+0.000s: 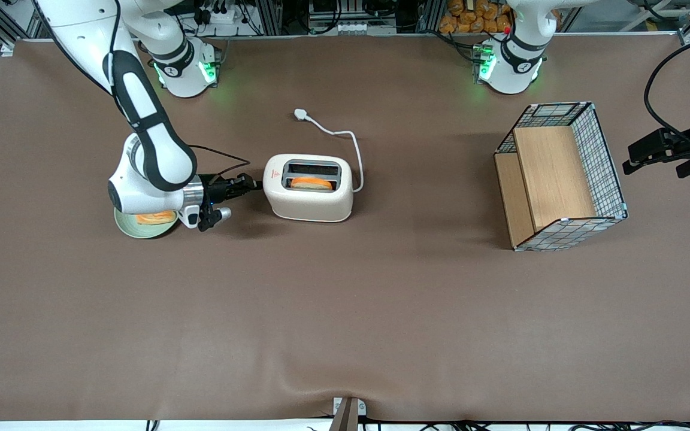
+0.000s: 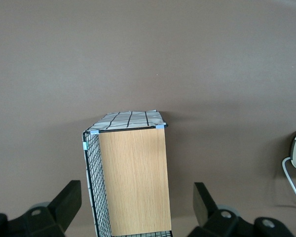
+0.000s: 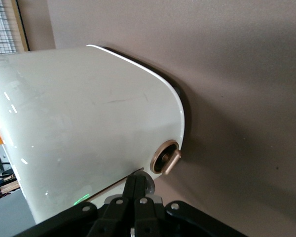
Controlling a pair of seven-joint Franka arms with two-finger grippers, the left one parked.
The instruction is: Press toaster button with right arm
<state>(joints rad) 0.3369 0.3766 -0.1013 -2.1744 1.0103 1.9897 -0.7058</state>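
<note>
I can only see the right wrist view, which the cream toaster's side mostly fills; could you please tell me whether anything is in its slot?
Observer: Yes. An orange-crusted slice of bread sits in the dark slot of the small cream-white rounded plastic toaster.
Operator: Thank you. Where is the gripper relative to the whole toaster?
Observer: The right arm's slim black gripper, fingers shut, has its tip right at the toaster's end wall that faces the working arm's end of the table. I cannot tell whether it is touching.
Operator: Is the toaster plugged in?
Observer: No. Its white plug lies loose on the brown table, farther from the front camera than the toaster.
</note>
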